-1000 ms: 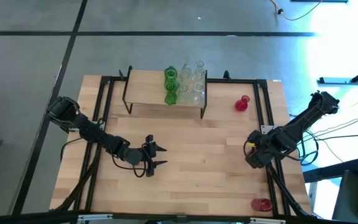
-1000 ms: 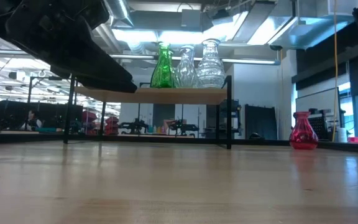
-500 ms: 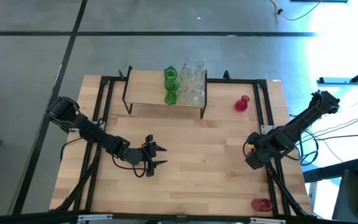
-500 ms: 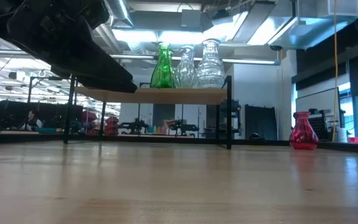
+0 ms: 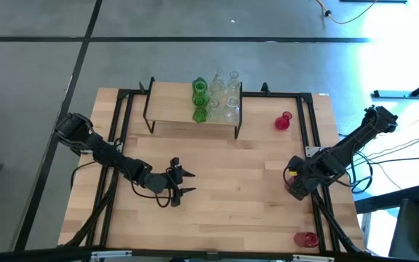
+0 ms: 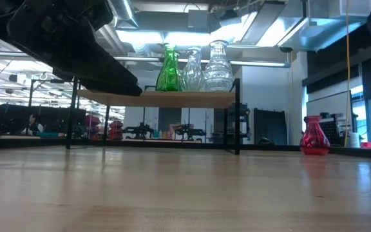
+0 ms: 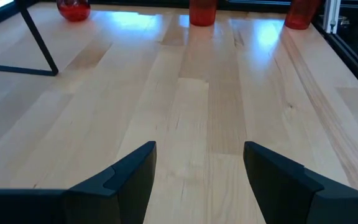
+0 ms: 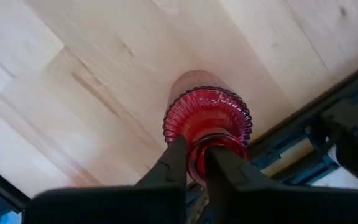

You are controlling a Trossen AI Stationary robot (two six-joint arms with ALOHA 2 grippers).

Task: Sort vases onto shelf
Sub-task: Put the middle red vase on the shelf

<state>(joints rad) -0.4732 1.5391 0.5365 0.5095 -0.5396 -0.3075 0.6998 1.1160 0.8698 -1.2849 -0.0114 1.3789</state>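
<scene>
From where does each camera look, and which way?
High: overhead, facing straight down; shows left tool and right tool.
Low: tabletop height, facing level toward the shelf; a dark arm top left.
Left wrist: behind the left tool's open fingers, facing across the table.
Right wrist: facing down on a red vase; right tool grips its neck.
Shared: high and low both show the shelf.
</scene>
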